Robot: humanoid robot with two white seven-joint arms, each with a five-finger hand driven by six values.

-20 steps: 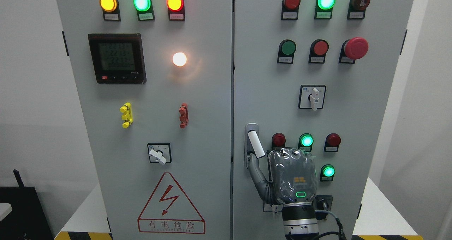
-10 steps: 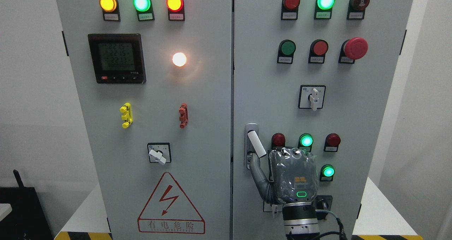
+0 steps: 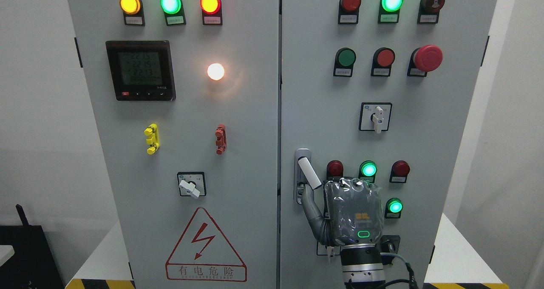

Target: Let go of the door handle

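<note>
We see our right hand [image 3: 352,210] raised in front of the right door [image 3: 433,153] of a grey cabinet, its arm coming up from the bottom edge right of the middle. The back of the hand faces us, wrapped in clear plastic, with a small green light glowing near the wrist. The thumb [image 3: 312,208] reaches up and to the left, its tip just below the lower end of the door handle [image 3: 309,173], which sits near the door's left edge. The white handle is tilted, swung out of its grey mount with its lower end pointing down and to the right. The other fingers are hidden behind the palm, so we cannot tell whether the hand is gripping the handle or has let go (thumb tip and handle look very close, perhaps touching).

Just above the knuckles is a row of three lamps, the middle one [image 3: 368,169] lit green, and another green lamp [image 3: 395,206] shines to the right of the hand. A white selector switch [image 3: 376,117] sits higher up on the same door. On the left door [image 3: 250,153] we see a meter display [image 3: 140,70] and a red warning triangle [image 3: 205,246].
</note>
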